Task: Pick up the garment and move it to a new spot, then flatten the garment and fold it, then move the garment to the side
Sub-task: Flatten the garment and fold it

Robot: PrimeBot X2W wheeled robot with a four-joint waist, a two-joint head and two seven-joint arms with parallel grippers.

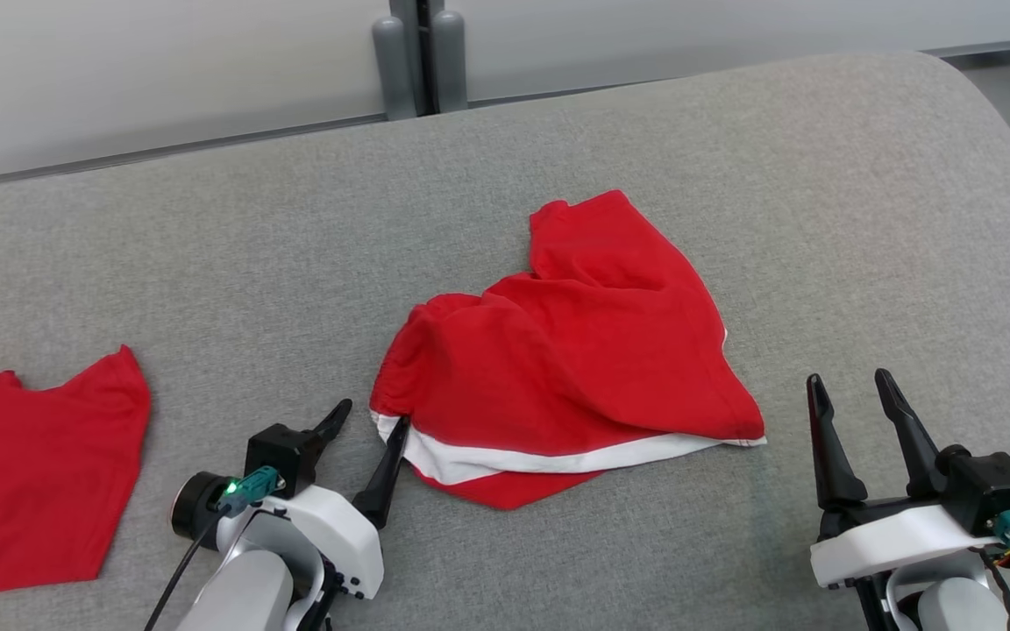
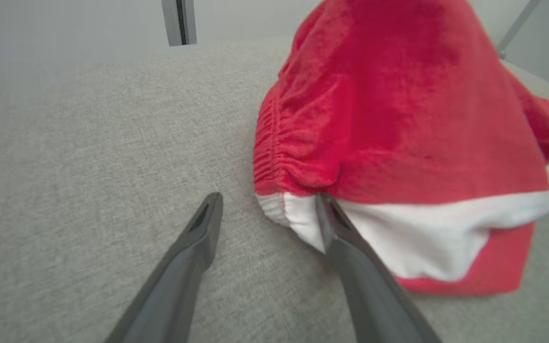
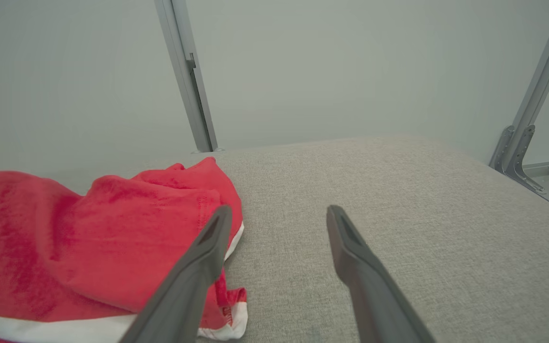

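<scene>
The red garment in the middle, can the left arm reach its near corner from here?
Probably yes. The left gripper is open right beside the red garment, one finger at its white band, and nothing lies between them.

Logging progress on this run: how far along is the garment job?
Done: nothing visible; the red shorts lie crumpled. In hand: the open left gripper touches the waistband corner, no grip yet. The right gripper sits open, apart. Left: lifting, flattening, folding, setting aside.
</scene>
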